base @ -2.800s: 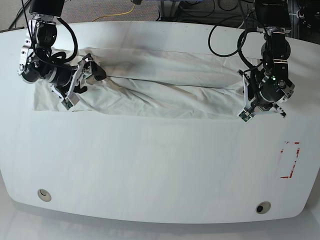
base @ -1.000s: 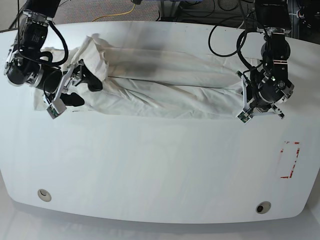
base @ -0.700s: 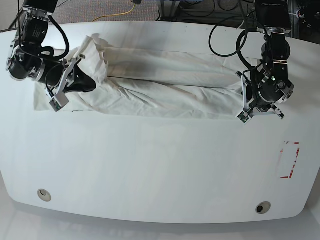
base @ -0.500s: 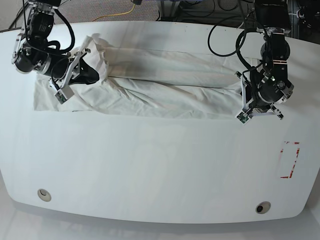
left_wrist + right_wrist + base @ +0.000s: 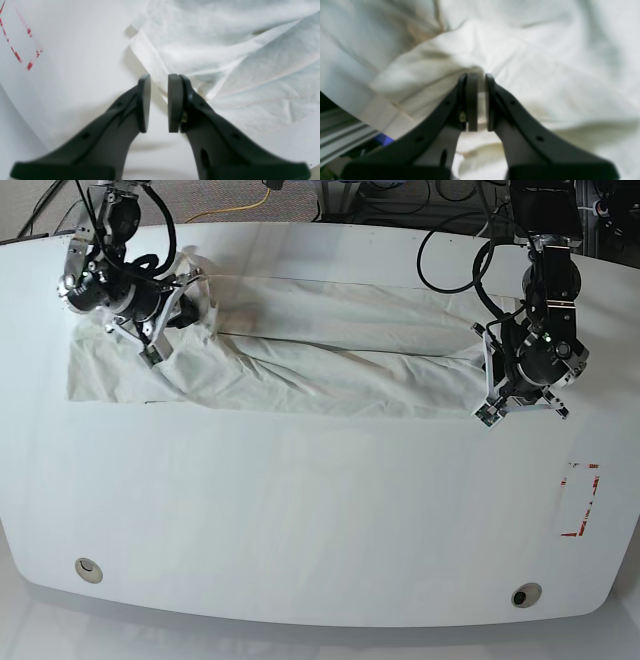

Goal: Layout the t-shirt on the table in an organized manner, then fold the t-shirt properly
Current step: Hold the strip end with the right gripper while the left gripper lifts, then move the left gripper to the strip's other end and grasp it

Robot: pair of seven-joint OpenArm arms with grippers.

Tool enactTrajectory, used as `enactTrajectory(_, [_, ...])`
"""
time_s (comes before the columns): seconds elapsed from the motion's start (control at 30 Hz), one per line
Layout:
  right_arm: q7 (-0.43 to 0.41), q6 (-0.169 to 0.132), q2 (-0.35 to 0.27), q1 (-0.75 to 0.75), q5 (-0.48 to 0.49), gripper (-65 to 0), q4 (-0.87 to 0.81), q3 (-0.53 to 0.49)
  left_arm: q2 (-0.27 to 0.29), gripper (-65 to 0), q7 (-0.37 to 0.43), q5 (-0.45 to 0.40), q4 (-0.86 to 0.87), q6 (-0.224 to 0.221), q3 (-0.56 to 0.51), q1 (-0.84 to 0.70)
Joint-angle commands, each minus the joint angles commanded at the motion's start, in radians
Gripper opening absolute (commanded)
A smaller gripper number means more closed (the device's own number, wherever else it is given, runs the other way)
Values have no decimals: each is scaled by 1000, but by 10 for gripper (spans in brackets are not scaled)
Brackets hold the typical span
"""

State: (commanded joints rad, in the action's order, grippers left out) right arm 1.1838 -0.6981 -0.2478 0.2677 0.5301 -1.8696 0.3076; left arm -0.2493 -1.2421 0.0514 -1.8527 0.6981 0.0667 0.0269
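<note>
The white t-shirt [image 5: 330, 350] lies stretched in a long wrinkled band across the far half of the table [image 5: 300, 510]. My right gripper [image 5: 198, 304] is at the shirt's left part near the far edge. In the right wrist view it [image 5: 481, 76] is shut on a raised fold of the t-shirt [image 5: 545, 62]. My left gripper [image 5: 492, 385] sits at the shirt's right end. In the left wrist view its jaws [image 5: 159, 80] stand almost together with the hem of the t-shirt [image 5: 237, 50] running between the tips. No graphic shows.
A red-outlined rectangle mark [image 5: 580, 500] is on the table at the right, also in the left wrist view as the red mark [image 5: 17, 47]. Two round grommet holes [image 5: 88, 569] [image 5: 525, 595] sit near the front edge. Cables hang beyond the far edge.
My right gripper has carried its fold of shirt away from the front, toward the far edge and a little to the right. The left arm has stayed at the right end.
</note>
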Motion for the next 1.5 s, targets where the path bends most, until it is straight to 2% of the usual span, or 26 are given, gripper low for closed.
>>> enactTrajectory(0.13, [-32,0,21,6,-57,-595,-3,-78,0,-544,0,0,0,0,0,12])
enactTrajectory(0.27, [-34,0,38,8,-87,-596,-6,-81,0,-544,0,0,0,0,0,17])
enactTrajectory(0.47, [-23,0,12,0,-87,-596,-80,-31,0,-544,0,2,-2,0,0,18])
enactTrajectory(0.6, [32,0,-18,-14,-84,-596,-150,0,0,-544,0,2,-2,0,0,26])
enactTrajectory(0.77, [61,0,-52,-51,8,-596,-146,72,0,-544,0,2,-20,0,21,31])
enactTrajectory(0.83, [60,0,-58,-57,15,-595,-144,83,2,-544,0,2,-32,0,52,31])
enactTrajectory(1.1, [29,0,-66,-124,-86,-593,-109,81,3,-540,-17,2,-34,0,138,72])
enactTrajectory(1.2, [11,0,-63,-138,-129,-593,-87,80,5,-482,-61,6,-29,0,184,81])
enactTrajectory(1.27, [-12,0,-63,-146,-143,-595,-55,78,8,-354,-92,9,-34,0,207,100])
enactTrajectory(1.3, [-20,0,-63,-147,-144,-595,-46,78,8,-324,-98,9,-34,0,212,103])
enactTrajectory(1.33, [-40,0,-63,-147,-147,-595,-26,78,14,-250,-107,21,-34,0,221,107])
enactTrajectory(1.4, [-66,0,-66,-144,-150,-595,2,78,18,-178,-110,46,-34,0,247,106])
enactTrajectory(1.43, [-81,0,-68,-144,-150,-595,20,78,18,-157,-110,60,-34,0,269,106])
enactTrajectory(1.5, [-106,0,-69,-143,-150,-595,55,78,20,-157,-112,80,-31,0,305,106])
